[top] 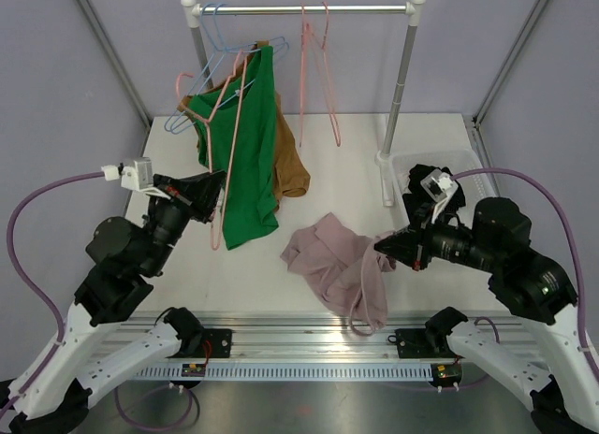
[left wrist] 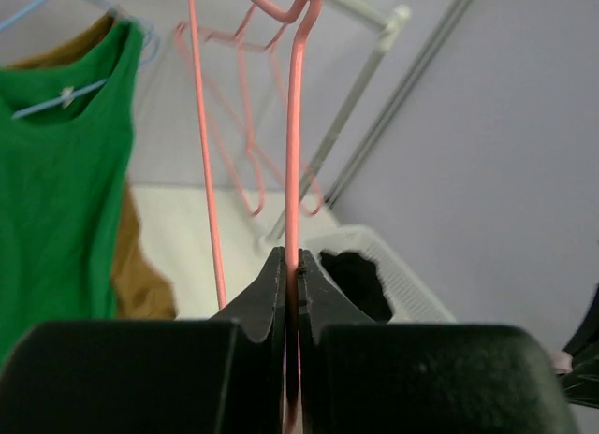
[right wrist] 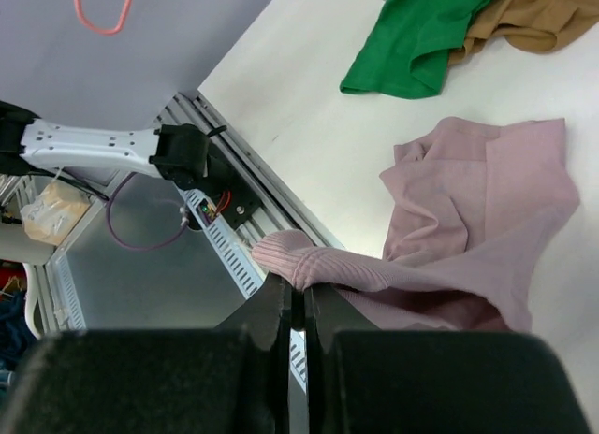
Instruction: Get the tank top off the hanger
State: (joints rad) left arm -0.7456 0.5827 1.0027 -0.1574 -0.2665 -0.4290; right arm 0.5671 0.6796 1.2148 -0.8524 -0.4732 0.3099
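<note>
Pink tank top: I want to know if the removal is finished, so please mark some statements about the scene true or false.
1. The pink tank top lies crumpled on the table with no hanger in it. True.
2. The left tool is open. False: it is shut on the wire of the pink hanger.
3. The right tool grips the green top. False: it is shut on an edge of the pink tank top.
4. The green top hangs from the rack. True.
</note>
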